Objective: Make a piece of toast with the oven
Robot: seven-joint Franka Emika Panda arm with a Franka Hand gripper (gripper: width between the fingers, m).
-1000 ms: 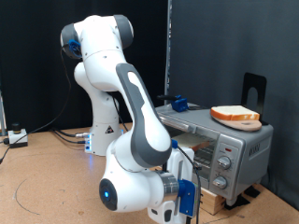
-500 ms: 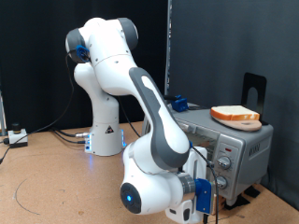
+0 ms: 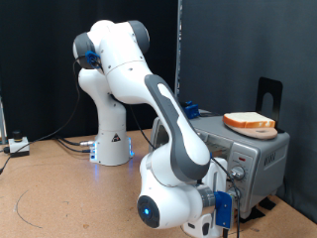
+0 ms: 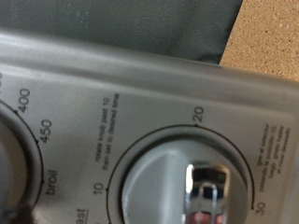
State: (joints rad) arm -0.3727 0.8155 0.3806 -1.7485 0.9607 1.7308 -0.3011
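Exterior view, left to right: cables (image 3: pixel 45 145) lie on the brown table (image 3: pixel 59 193) at the exterior view's left, near the arm's white base (image 3: pixel 112 139). The arm (image 3: pixel 163 119) bends down to the exterior view's bottom, its wrist low in front of the oven (image 3: pixel 243 159); the gripper (image 3: pixel 230 177) is at the oven's knob panel, and it is open. A blue object (image 3: pixel 189 109) rests on the oven's top towards its far end. The piece of toast (image 3: pixel 249 121), pale face with orange-brown crust, lies flat on the oven's top, towards the exterior view's right, apart from the gripper. A black stand (image 3: pixel 269 94) rises behind it.

Wrist view: close on the oven's panel; a dial marked 400, 450 and broil (image 4: pixel 14 140), then a timer knob (image 4: pixel 187 191) ringed by 10, 20 and 30, with a shiny metal grip
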